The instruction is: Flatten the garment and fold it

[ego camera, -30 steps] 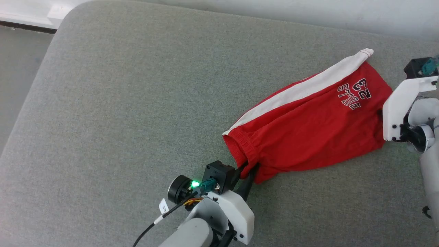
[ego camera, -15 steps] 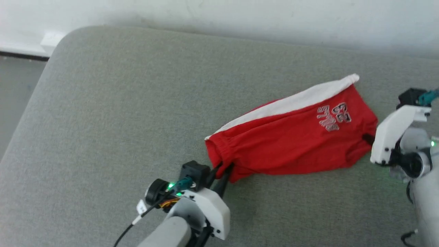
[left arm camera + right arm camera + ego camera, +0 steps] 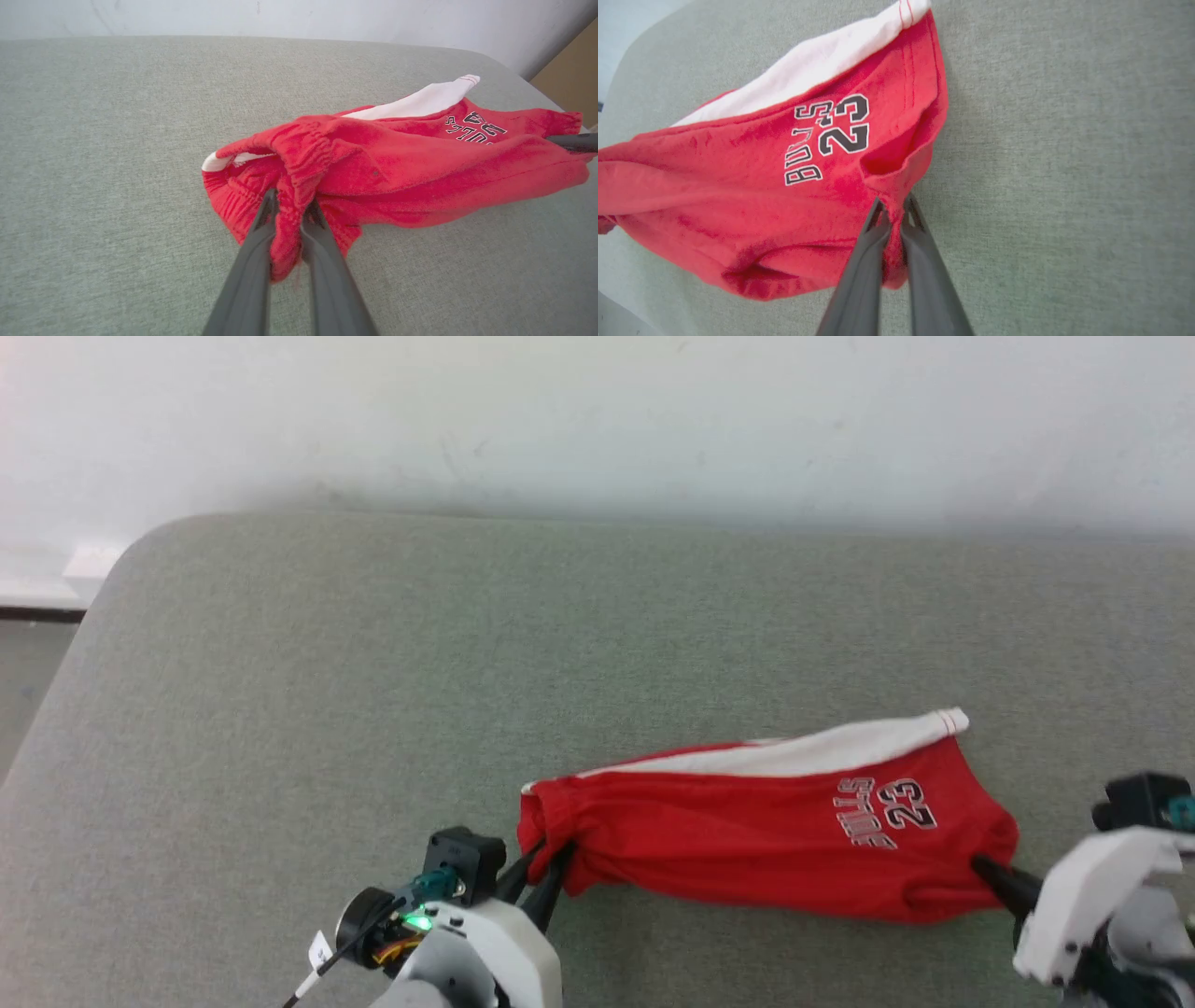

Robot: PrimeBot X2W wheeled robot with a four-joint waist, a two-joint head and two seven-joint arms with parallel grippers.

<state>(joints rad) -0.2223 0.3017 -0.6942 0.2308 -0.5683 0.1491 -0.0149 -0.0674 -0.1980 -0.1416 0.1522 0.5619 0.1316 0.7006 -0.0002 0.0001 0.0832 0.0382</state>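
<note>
The garment (image 3: 747,835), red shorts with a white side stripe and "BULLS 23" lettering, hangs stretched sideways just above the grey cushion (image 3: 373,691). My left gripper (image 3: 551,861) is shut on the bunched elastic waistband at its left end; in the left wrist view both fingers (image 3: 261,242) pinch a fold of red fabric (image 3: 420,163). At the right end my right gripper (image 3: 982,868) is shut on the leg hem, which shows as a pinched red fold (image 3: 893,219) between the fingers (image 3: 868,261) in the right wrist view. The cloth (image 3: 738,186) sags and wrinkles between both grips.
The grey cushion's rounded corner (image 3: 121,560) lies at the far left, with floor beyond it. A pale wall (image 3: 597,420) runs behind the cushion. Wide bare cushion surface lies left of and behind the shorts.
My right gripper has shut on the leg hem. Both grippers have lifted and drawn the shorts out sideways. The head camera has tilted up, so more wall shows.
</note>
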